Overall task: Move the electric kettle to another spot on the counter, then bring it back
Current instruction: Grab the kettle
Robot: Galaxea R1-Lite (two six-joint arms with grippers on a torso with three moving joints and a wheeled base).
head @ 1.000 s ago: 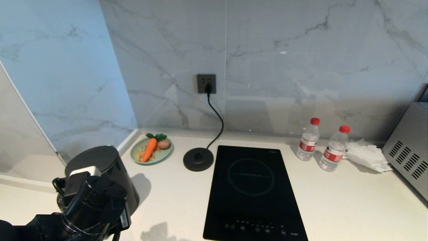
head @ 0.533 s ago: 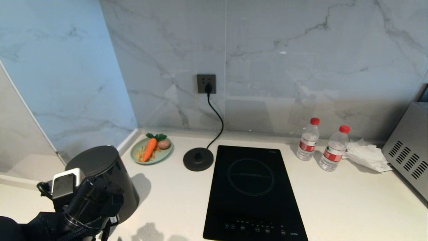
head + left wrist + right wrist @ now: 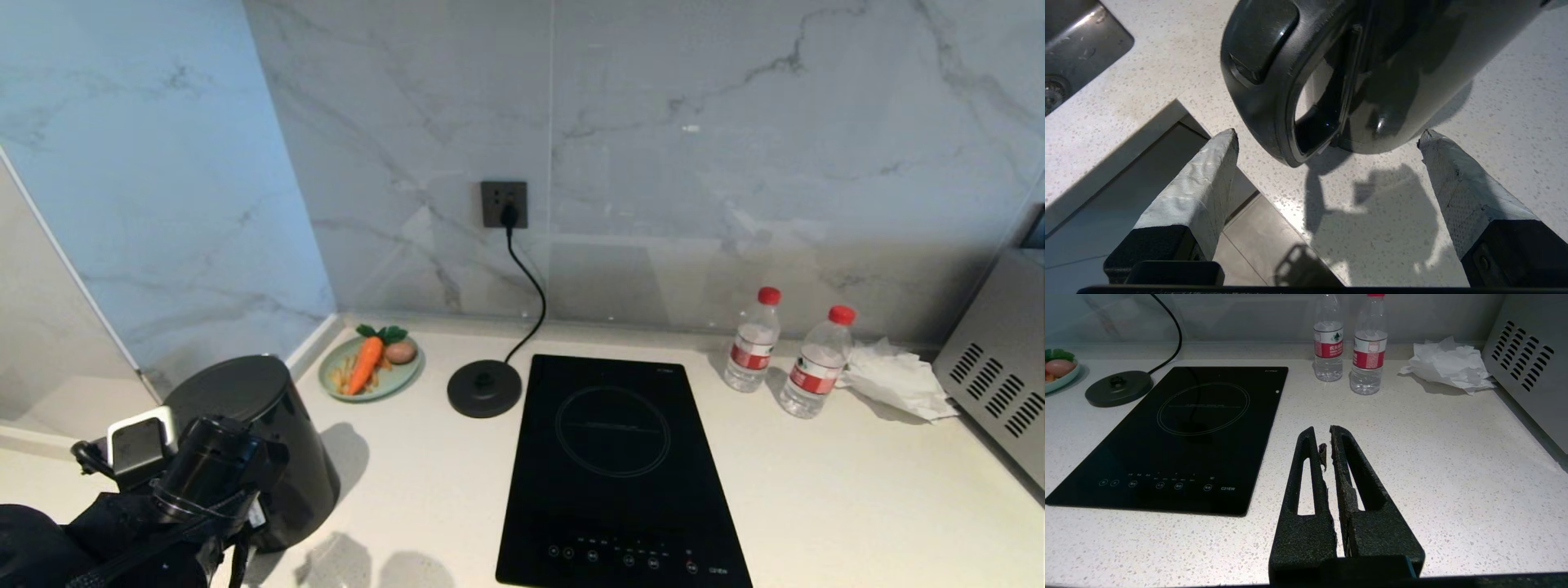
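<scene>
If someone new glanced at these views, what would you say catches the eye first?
Probably the electric kettle, standing at the counter's near left corner, off its corded base disc. The left gripper sits open just behind its handle, holding nothing. Next come the black induction hob in the middle and two red-capped water bottles far right.

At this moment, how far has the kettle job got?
Done: the tall glossy black electric kettle stands on the off-white speckled counter near its left front edge, away from its round black corded base. In hand: the left gripper is open, clear of the kettle's loop handle. Left: bringing the kettle back. The right gripper is shut, idle.
</scene>
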